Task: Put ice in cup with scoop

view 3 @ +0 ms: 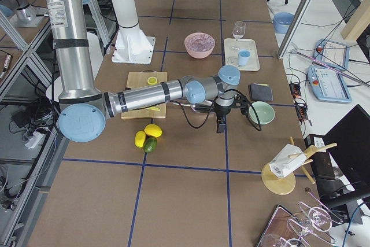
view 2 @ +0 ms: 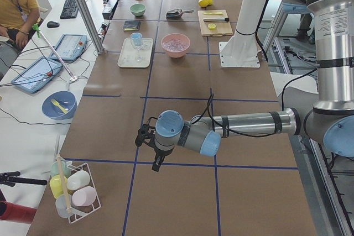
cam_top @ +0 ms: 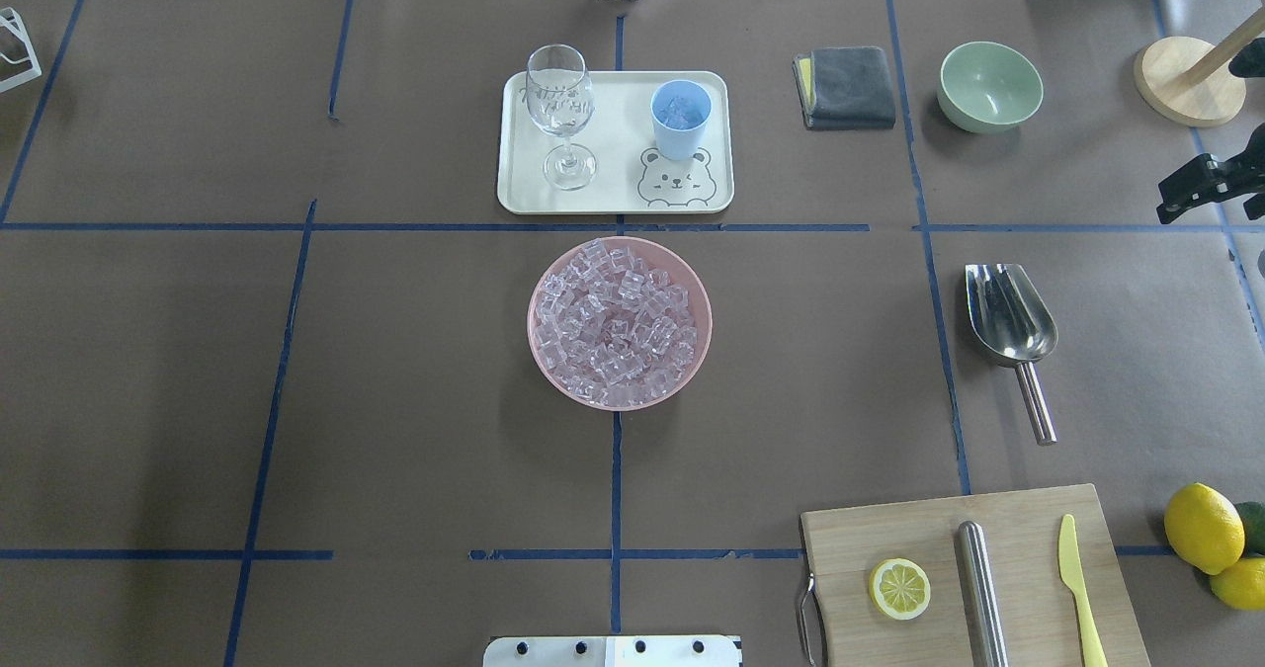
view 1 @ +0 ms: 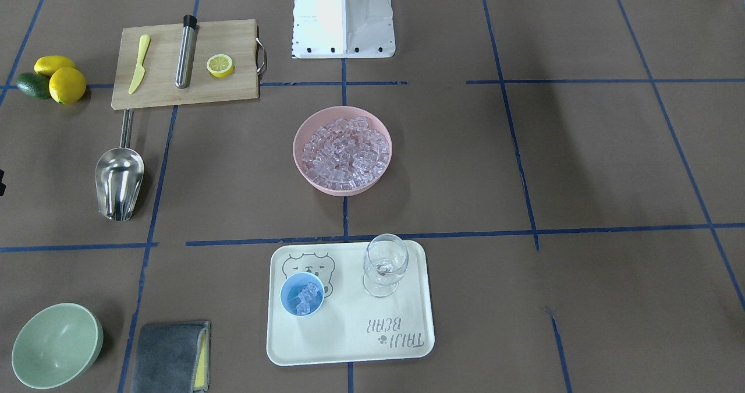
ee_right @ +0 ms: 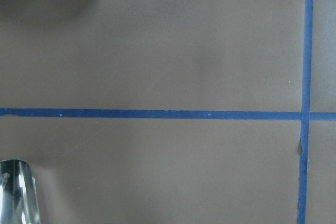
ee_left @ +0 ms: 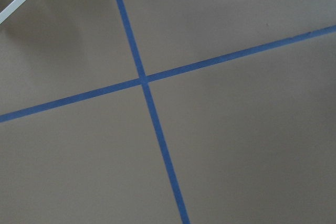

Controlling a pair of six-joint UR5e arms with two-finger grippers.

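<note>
Front-facing view: the scoop lies on the bench just below a cutting board. The cup stands on a tray with a few cubes of ice inside, and a pink bowl holds the heap.

Overhead view: the same layout.

Left side view: it alone shows the left end effector, over taped bench well apart from the tray. Its grip is open and empty.

Right side view: the right end effector hangs near the scoop, its grip likewise open and empty.

Right wrist view: the scoop's rim sits in the lower-left corner.
</note>
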